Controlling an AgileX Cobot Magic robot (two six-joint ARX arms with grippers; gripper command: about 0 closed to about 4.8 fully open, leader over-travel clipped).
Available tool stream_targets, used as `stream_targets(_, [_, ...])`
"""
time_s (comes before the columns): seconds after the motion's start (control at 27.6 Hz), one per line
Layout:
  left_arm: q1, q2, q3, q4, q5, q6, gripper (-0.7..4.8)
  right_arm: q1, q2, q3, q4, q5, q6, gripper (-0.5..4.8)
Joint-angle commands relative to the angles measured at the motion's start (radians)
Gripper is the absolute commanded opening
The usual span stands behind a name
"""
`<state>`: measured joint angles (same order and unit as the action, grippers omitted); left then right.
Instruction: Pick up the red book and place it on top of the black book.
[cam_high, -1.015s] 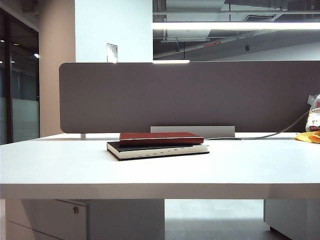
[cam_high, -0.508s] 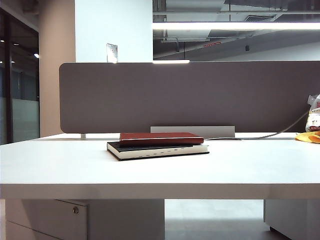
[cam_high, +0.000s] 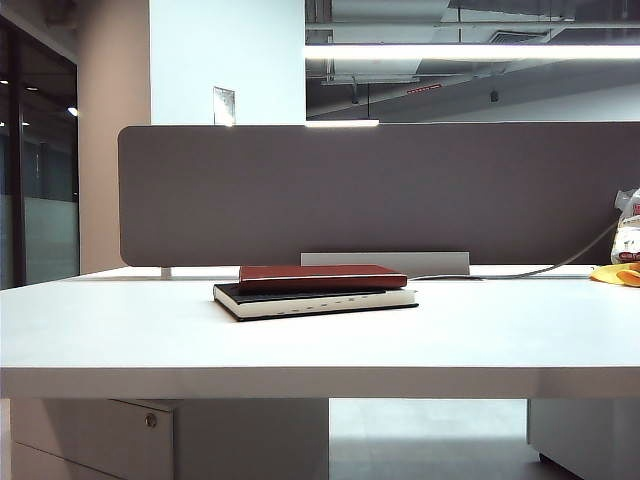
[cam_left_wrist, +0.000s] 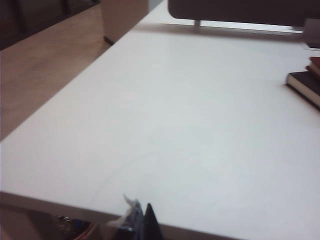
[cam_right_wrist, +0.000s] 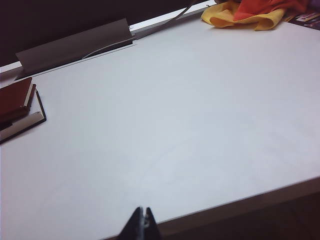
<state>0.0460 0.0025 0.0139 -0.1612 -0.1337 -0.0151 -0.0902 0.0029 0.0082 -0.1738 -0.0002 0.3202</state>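
Observation:
The red book lies flat on top of the thicker black book at the middle of the white table, toward the back. A corner of the stacked black book and red book shows in the left wrist view, far from my left gripper. That gripper hangs over the table's near edge with its tips together and nothing between them. My right gripper is shut and empty at the near edge too, well away from the red book and black book. Neither arm shows in the exterior view.
A dark grey divider panel stands along the table's back edge, with a grey cable cover in front of it. A yellow and orange cloth and a bag lie at the back right. The table's left edge drops to the floor.

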Motion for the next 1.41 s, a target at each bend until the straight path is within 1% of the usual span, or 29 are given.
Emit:
stream_targets(0.04, [0.002, 0.001, -0.007, -0.005, 0.142, 0.044, -0.06, 0.001, 0.000, -0.003, 0.014, 0.001, 0.000, -0.04])
stream_targets(0.07, [0.002, 0.001, -0.007, -0.008, 0.182, 0.068, -0.06, 0.001, 0.000, -0.003, 0.014, 0.001, 0.000, -0.05])
stream_targets(0.11, [0.002, 0.001, -0.007, -0.009, 0.185, 0.068, -0.06, 0.001, 0.000, -0.003, 0.014, 0.001, 0.000, -0.04])
stream_targets(0.33, [0.002, 0.001, -0.007, -0.011, 0.185, 0.057, -0.06, 0.001, 0.000, -0.003, 0.014, 0.001, 0.000, -0.04])
stream_targets(1.05, [0.002, 0.001, -0.007, -0.011, 0.183, 0.056, -0.06, 0.000, 0.000, -0.003, 0.014, 0.001, 0.000, -0.04])
stream_targets(1.16, [0.002, 0.001, -0.007, -0.011, 0.183, 0.056, -0.06, 0.000, 0.000, -0.003, 0.015, 0.009, -0.071, -0.04])
stream_targets(1.31, [0.002, 0.001, -0.007, -0.011, 0.183, 0.056, -0.06, 0.000, 0.000, -0.003, 0.014, 0.010, -0.109, -0.04])
stream_targets(1.41, [0.002, 0.001, -0.007, -0.011, 0.183, 0.056, -0.06, 0.000, 0.000, -0.003, 0.014, 0.008, -0.179, -0.04])
